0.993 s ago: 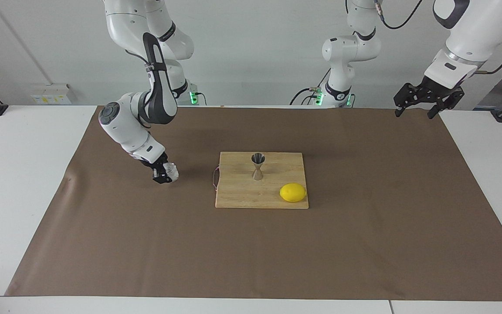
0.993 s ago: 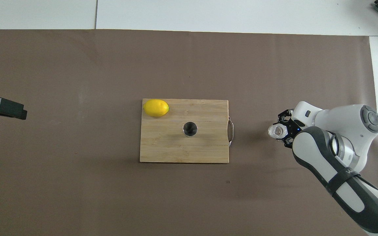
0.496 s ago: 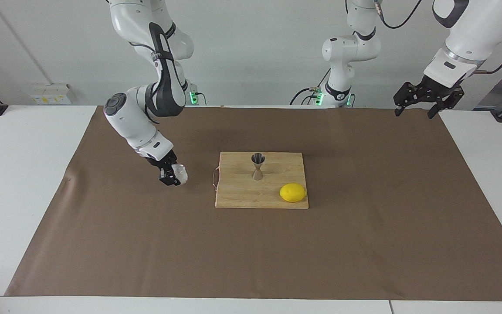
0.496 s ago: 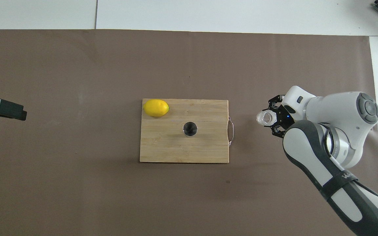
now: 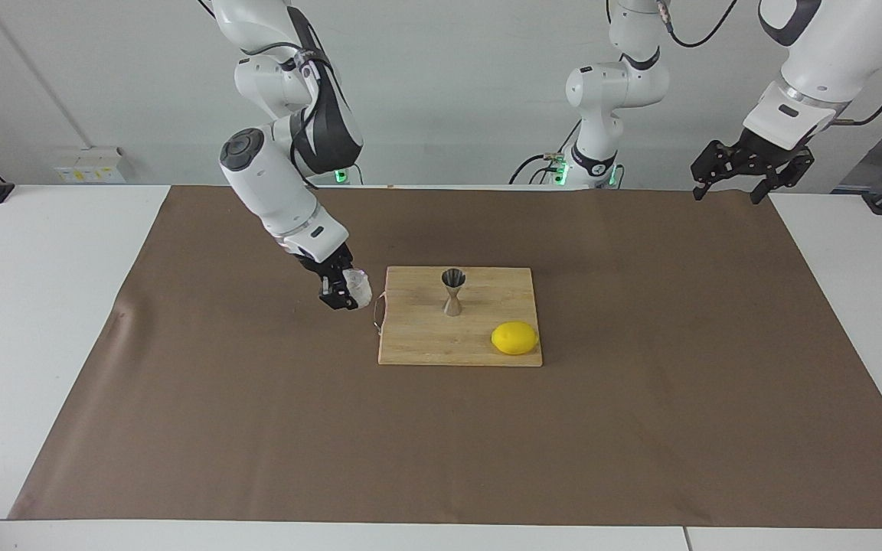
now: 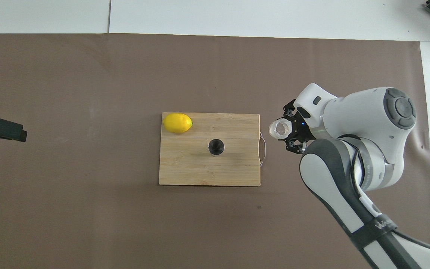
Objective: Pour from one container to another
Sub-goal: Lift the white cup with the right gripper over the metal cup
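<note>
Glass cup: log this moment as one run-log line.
right gripper: shut on glass cup, raised beside cutting board | jigger: upright on board, lemon alongside | left gripper: open, waiting | pour: not started

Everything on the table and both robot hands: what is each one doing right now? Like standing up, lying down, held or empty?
Glass cup: held in the air, about upright, over the brown paper beside the board.
Right gripper: shut on the glass cup.
Jigger: standing upright on the board, untouched.
Lemon: lying on the board's corner.
Cutting board: flat on the paper.
Left gripper: open, empty, waiting up high.
</note>
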Available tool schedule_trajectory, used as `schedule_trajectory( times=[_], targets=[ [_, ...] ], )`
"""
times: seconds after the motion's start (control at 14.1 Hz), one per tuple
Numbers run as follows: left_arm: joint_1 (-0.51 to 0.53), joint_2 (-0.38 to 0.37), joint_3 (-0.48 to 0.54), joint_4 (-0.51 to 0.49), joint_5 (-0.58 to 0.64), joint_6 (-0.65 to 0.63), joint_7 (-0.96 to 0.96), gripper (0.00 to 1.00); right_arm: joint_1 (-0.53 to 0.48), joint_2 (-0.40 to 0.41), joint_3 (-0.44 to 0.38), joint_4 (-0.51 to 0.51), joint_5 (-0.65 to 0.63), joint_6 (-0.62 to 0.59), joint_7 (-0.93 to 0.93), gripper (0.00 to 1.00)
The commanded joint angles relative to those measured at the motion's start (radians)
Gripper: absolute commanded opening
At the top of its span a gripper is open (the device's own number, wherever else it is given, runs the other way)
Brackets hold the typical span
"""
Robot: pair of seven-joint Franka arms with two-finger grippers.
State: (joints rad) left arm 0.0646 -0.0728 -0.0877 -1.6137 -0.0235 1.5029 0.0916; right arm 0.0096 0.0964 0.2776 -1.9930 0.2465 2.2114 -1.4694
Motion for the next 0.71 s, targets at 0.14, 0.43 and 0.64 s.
schedule_trajectory(
  times=[0.14,0.43,0.64],
  targets=[
    [0.021,-0.031,-0.007,-0.041,-0.001,0.033,0.014,1.0,0.101,0.011,0.005,0.098,-0.144,-0.084,0.234,0.17],
    [0.009,-0.027,-0.014,-0.035,-0.001,0.033,-0.003,1.0,0.161,0.08,0.003,0.215,-0.316,-0.166,0.395,0.17],
    [0.015,-0.031,-0.014,-0.031,-0.001,0.028,-0.003,1.0,0.197,0.149,0.005,0.342,-0.389,-0.281,0.483,0.16]
  ],
)
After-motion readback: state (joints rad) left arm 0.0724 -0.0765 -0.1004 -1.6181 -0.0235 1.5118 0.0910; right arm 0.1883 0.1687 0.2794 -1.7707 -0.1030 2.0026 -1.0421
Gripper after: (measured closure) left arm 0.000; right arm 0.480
